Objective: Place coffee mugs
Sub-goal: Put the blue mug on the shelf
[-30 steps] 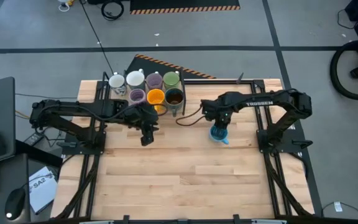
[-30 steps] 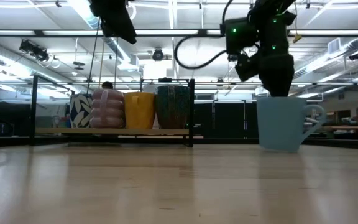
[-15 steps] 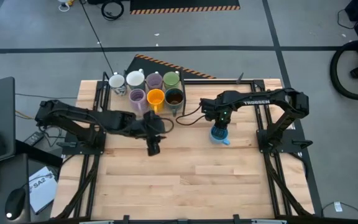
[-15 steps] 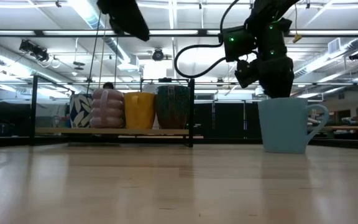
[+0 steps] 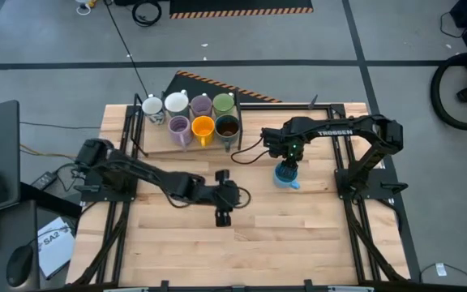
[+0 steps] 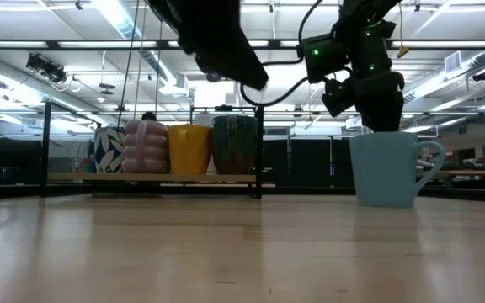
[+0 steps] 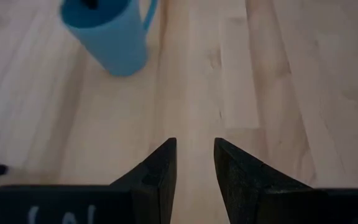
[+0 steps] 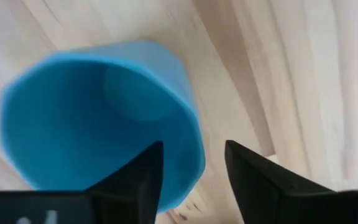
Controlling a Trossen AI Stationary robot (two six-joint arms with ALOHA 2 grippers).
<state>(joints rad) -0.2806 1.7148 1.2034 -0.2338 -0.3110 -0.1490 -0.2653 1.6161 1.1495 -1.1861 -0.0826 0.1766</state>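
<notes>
The blue mug (image 5: 287, 175) stands upright on its base on the table, right of centre, with its handle (image 6: 428, 160) free. My right gripper (image 5: 287, 165) is open just above it. One finger (image 8: 143, 174) is over the mug's hollow and the other (image 8: 248, 177) is outside its wall (image 8: 194, 146), with gaps on both sides. My left gripper (image 5: 223, 217) is open a little and empty, over bare table nearer the front. The left wrist view shows the blue mug (image 7: 114, 34) farther off. Seven other mugs stand on a tray (image 5: 159, 146) at the far left.
On the tray stand two white mugs (image 5: 152, 107), two lilac (image 5: 199, 105), one green (image 5: 223, 103), one orange (image 5: 203, 126) and one dark brown (image 5: 227, 127). A black frame (image 6: 259, 151) edges the tray. Bare wood lies across the table's near half (image 5: 282, 243).
My left gripper has swung out from beside the tray toward the table's right and near edges, its arm stretching out over the middle of the table. The blue mug stays standing on the table under my right gripper.
</notes>
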